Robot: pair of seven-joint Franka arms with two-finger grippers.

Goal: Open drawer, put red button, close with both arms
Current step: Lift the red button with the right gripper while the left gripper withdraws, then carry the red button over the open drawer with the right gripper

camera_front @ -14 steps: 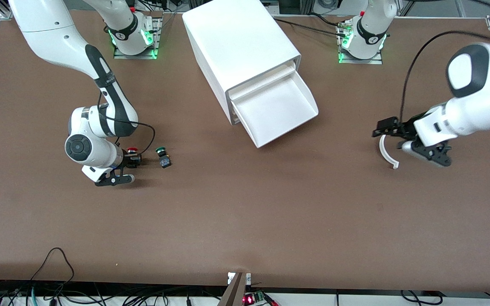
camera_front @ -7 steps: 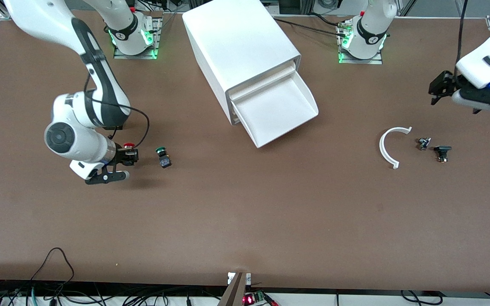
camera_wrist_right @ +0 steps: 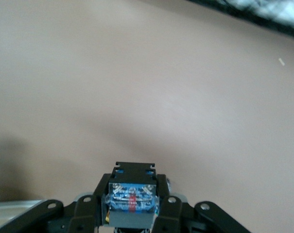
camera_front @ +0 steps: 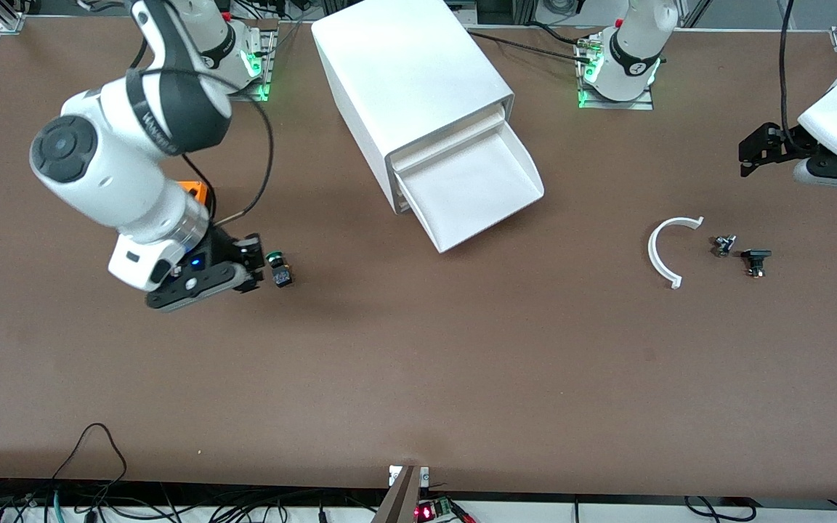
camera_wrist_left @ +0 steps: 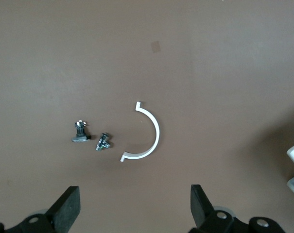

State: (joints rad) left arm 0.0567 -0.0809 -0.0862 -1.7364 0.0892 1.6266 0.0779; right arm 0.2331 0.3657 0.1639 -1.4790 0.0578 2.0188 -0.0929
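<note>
The top drawer (camera_front: 478,190) of the white cabinet (camera_front: 404,73) stands pulled open, nothing in it. My right gripper (camera_front: 250,263) is up over the table beside the green-capped button (camera_front: 278,266). It is shut on the red button's blocky body (camera_wrist_right: 131,200), which shows between the fingers in the right wrist view; the red cap is hidden. My left gripper (camera_front: 750,154) is open and holds nothing, up over the left arm's end of the table; in the left wrist view (camera_wrist_left: 135,213) its fingers stand wide apart.
An orange cube (camera_front: 197,190) shows under the right arm. A white curved strip (camera_front: 662,250) and two small metal parts (camera_front: 724,245) (camera_front: 755,260) lie at the left arm's end, also in the left wrist view (camera_wrist_left: 151,133).
My right arm has risen from the table with the red button and shifted toward the green button. My left arm has pulled away from the curved strip toward its end of the table.
</note>
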